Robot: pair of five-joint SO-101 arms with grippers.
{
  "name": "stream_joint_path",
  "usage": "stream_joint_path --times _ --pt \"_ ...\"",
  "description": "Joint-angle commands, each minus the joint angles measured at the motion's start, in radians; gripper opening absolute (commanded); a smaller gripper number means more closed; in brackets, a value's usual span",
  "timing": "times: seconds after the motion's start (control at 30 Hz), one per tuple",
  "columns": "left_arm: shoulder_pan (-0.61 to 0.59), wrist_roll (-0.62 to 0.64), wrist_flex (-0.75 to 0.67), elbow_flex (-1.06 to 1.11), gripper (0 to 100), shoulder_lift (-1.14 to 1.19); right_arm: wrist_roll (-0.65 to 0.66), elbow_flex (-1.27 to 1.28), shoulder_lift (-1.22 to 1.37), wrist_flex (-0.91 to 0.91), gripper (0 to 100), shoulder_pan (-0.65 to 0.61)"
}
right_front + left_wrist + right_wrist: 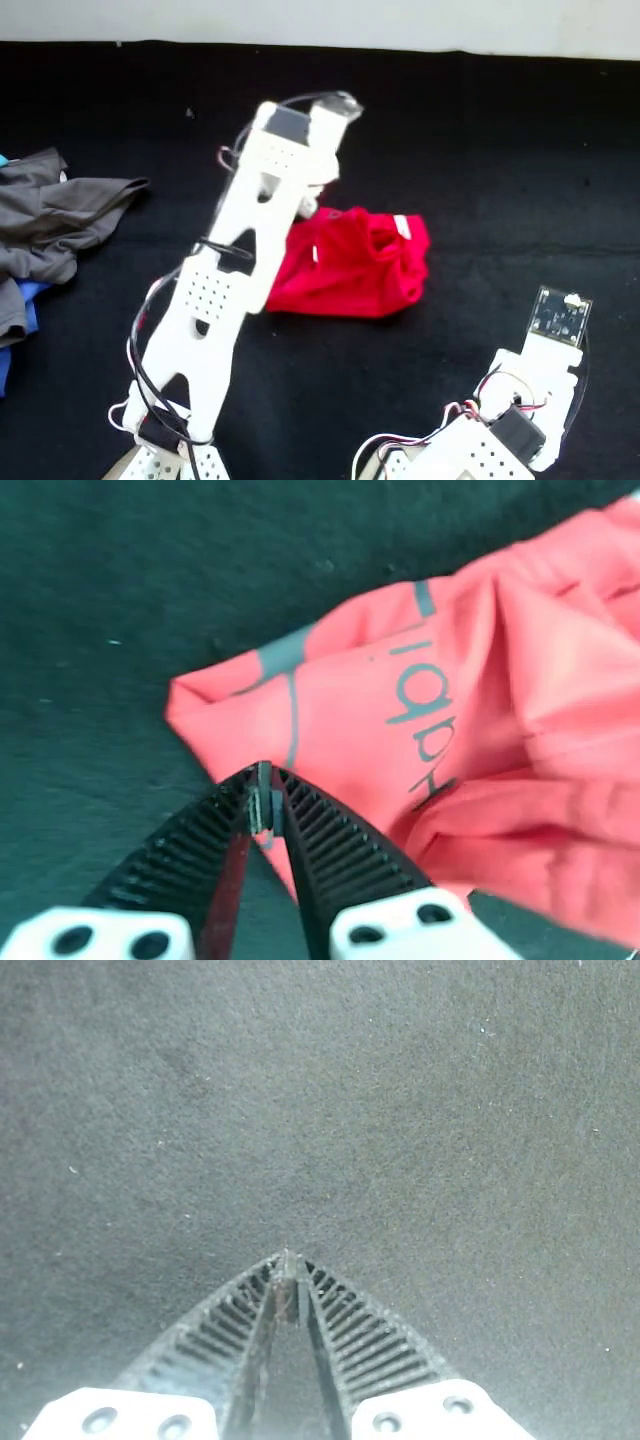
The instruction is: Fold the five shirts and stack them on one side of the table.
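Left gripper [263,785], jaws pressed together, sits at the red shirt [450,710] edge.

You had a black table [500,150] in front of you. A red shirt [350,265] lay bunched up near the middle of it. Well apart from that, at the left edge, a grey shirt [50,215] lay in a heap. It was partly on top of a blue shirt [25,298]. A pale wall [300,20] ran along the far edge of the table.
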Motion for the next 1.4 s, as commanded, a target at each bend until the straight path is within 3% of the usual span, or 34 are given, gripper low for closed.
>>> stream_joint_path --times 0.0,0.2,0.5,0.77,1.07,1.37 --pt "0.088 0.035 0.012 0.005 1 -0.024 0.009 0.145 -0.01 0.002 0.6 0.012" --pt "0.242 0.038 0.014 0.232 1 -0.097 0.009 0.145 -0.01 0.002 0.6 0.012" --pt "0.381 0.038 0.012 0.524 1 -0.426 0.009 0.145 -0.01 0.002 0.6 0.012" --pt "0.367 0.031 0.006 0.602 1 -0.46 0.009 0.145 -0.01 0.002 0.6 0.012" --pt "0.318 0.012 -0.21 0.593 1 -0.268 0.009 0.145 -0.01 0.002 0.6 0.012" --pt "0.26 0.046 -0.45 0.418 1 -0.251 0.009 0.145 -0.01 0.002 0.6 0.012"
